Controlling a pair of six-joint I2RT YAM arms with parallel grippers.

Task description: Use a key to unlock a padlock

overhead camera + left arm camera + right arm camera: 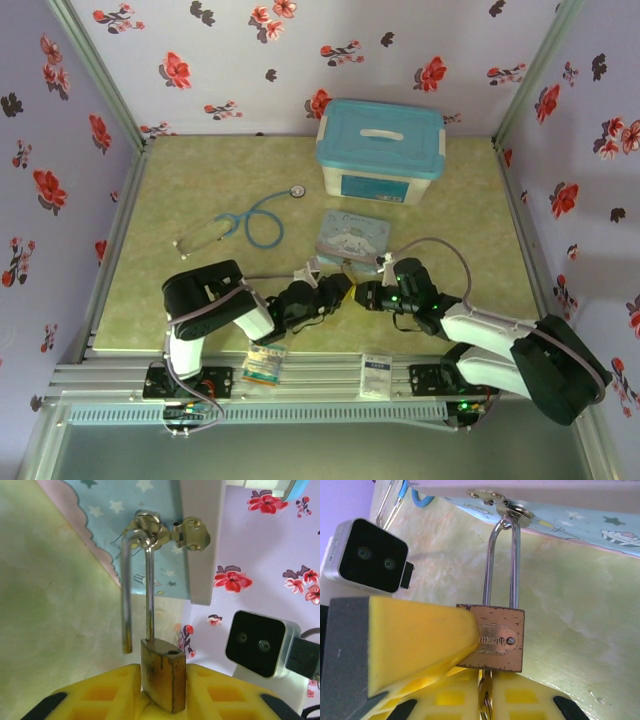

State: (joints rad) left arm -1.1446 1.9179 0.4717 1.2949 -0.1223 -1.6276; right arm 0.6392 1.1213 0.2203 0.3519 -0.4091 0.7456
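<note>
The brass padlock [162, 672] stands between my left gripper's [162, 695] yellow pads, which lie against both its sides. Its silver shackle [148, 595] runs through the hasp [190, 532] of the cartoon tin [125, 510]. One shackle leg ends free above the body, out of its hole. In the right wrist view the padlock [502, 637] hangs from the hasp [495, 497], with a left finger [420, 640] across its face. My right gripper [487, 700] is shut on the key [486, 696], which sits in the padlock's underside. Both grippers meet before the tin [352, 238].
A blue-lidded box [380, 150] stands behind the tin. A blue stethoscope [255, 220] lies to the left on the green mat. Two small cards [265, 362] [376, 375] rest on the front rail. Flowered walls close in three sides.
</note>
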